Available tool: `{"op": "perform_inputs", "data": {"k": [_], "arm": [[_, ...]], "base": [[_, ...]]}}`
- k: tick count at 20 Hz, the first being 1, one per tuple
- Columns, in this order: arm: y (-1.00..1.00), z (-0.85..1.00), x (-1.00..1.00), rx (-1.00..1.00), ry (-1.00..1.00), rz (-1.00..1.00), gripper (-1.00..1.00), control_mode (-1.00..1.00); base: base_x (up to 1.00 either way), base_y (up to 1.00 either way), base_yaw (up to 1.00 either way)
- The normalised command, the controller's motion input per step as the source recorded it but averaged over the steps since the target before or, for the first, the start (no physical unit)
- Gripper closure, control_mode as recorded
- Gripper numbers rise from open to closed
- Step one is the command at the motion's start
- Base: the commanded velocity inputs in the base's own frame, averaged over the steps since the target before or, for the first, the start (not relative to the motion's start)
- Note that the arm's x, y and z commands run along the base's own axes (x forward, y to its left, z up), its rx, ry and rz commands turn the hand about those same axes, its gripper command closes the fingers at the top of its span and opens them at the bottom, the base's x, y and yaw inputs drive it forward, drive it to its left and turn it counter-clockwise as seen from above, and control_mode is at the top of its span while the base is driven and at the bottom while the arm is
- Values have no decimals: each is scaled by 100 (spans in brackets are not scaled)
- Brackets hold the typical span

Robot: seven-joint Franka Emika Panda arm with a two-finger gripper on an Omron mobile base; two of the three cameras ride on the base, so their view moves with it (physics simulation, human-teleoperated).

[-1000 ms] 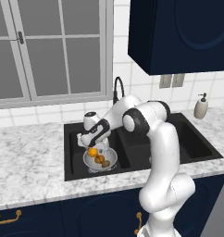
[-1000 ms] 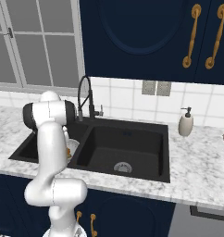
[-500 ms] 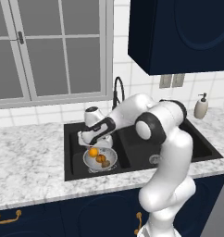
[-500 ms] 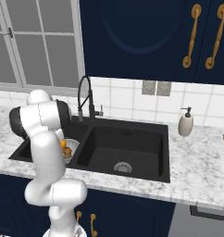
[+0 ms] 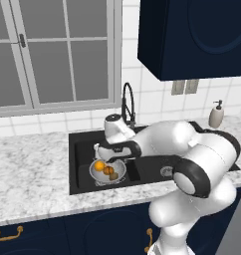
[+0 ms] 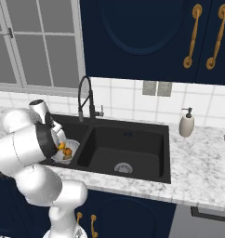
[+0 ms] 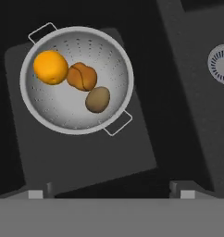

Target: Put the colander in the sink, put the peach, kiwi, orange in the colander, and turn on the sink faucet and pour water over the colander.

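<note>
— Where do we find the colander and which way does it point?

— We see it upright, mouth up, on the floor of the left basin of the black sink. In the hand view its two handles lie on a line from upper left to lower right. Inside, the orange, the peach and the kiwi form a row along that same line, neighbours touching or nearly so; the kiwi's long axis tilts a little.

— And the arm?

— We see it bent low over the sink, the tool above the colander, looking down, tips wide apart, holding nothing.

— Further back?

— The marbled countertop, the black sink faucet, a soap pump bottle, white tiles, a window, navy cabinets.
</note>
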Motion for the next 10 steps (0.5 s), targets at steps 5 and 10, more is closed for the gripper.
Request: {"op": "perform_inputs", "data": {"k": [5,10], "arm": [[-59,60,-60,0,-11,15,-100,-100],[-62,46,-52,0,0,-7,-100,-100]], "base": [[0,0,0],[0,0,0]]}}
